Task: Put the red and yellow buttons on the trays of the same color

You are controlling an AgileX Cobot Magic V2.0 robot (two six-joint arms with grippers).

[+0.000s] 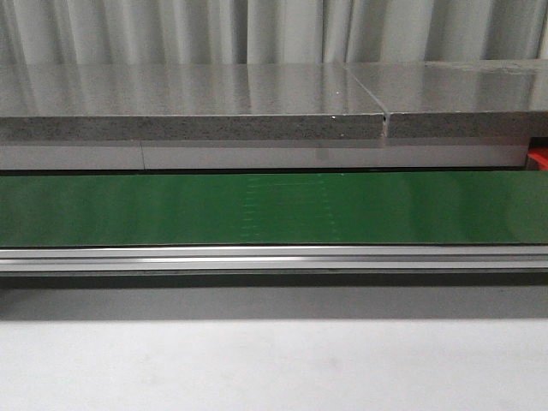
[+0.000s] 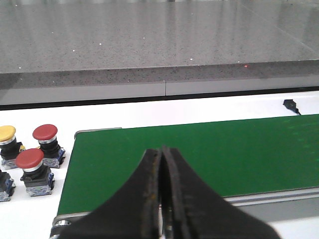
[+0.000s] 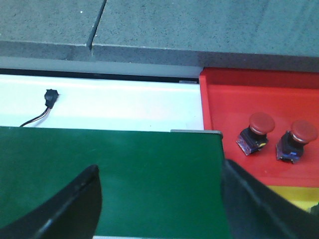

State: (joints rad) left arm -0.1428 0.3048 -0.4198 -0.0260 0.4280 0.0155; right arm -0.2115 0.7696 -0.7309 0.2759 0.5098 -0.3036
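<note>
In the left wrist view, two red buttons [image 2: 45, 132] [image 2: 30, 159] and a yellow button [image 2: 6, 133] stand on the white surface beside the end of the green belt [image 2: 199, 154]. My left gripper [image 2: 162, 151] hovers over that belt end, shut with nothing in it. In the right wrist view, a red tray [image 3: 234, 94] lies past the belt's other end and holds two red buttons [image 3: 261, 122] [image 3: 303, 131]. A strip of the yellow tray [image 3: 286, 194] shows beside it. My right gripper [image 3: 159, 172] is open over the belt, near the red tray. Neither gripper shows in the front view.
The green belt [image 1: 274, 208] runs across the front view with a metal rail [image 1: 274, 257] along its near side. A grey stone counter [image 1: 188, 107] lies behind it. A black connector with its cable [image 3: 50, 97] rests on the white strip. Part of another button's base [image 2: 3, 185] is at the frame edge.
</note>
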